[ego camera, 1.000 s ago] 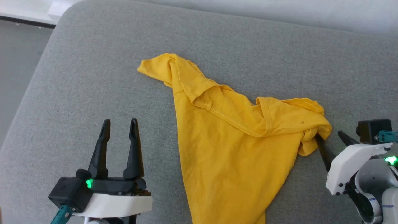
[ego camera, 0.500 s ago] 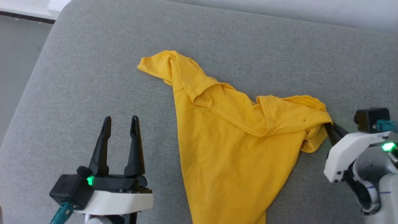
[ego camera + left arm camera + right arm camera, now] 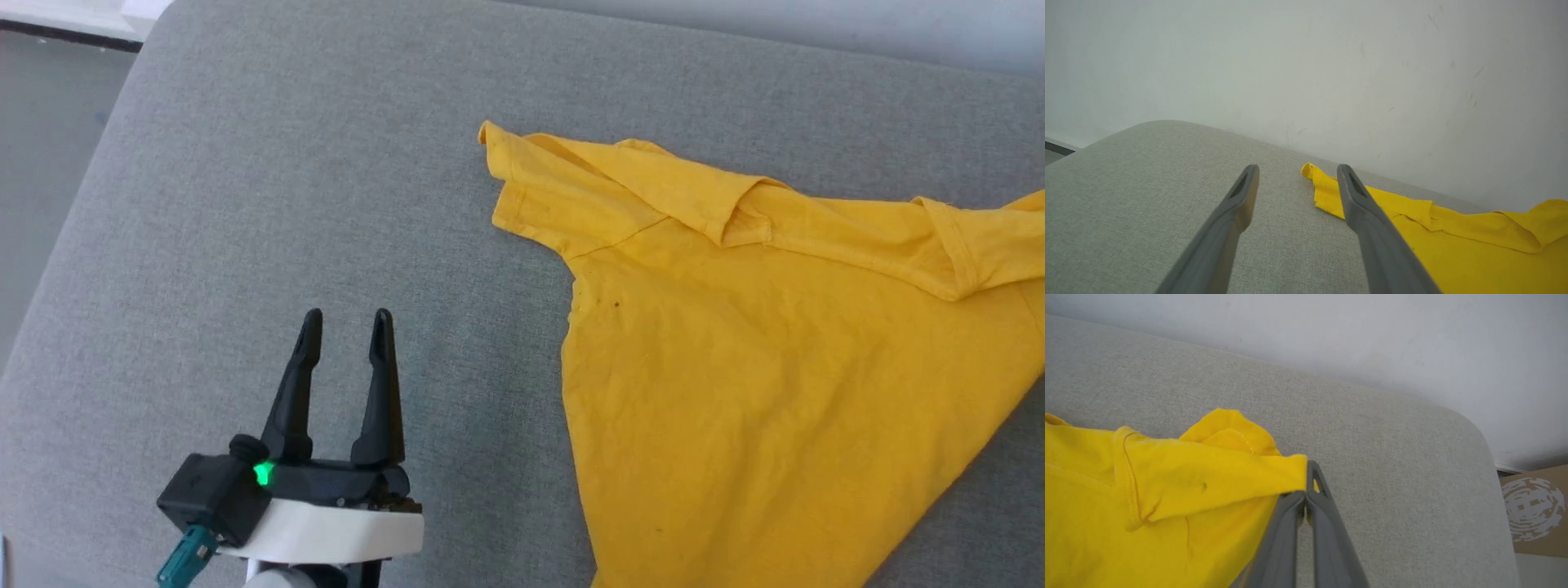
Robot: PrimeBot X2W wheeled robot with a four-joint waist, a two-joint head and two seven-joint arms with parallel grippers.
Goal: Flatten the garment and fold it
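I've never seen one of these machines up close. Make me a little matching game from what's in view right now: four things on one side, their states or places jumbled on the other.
Things
1. left gripper
2. right gripper
3. T-shirt
4. cardboard box

States or places
A. shut on a bunched bit of yellow cloth
B. open, holding nothing
C. yellow, lying on the grey cushion
D. brown, past the cushion's rounded corner

Pairs: 1-B, 2-A, 3-C, 4-D
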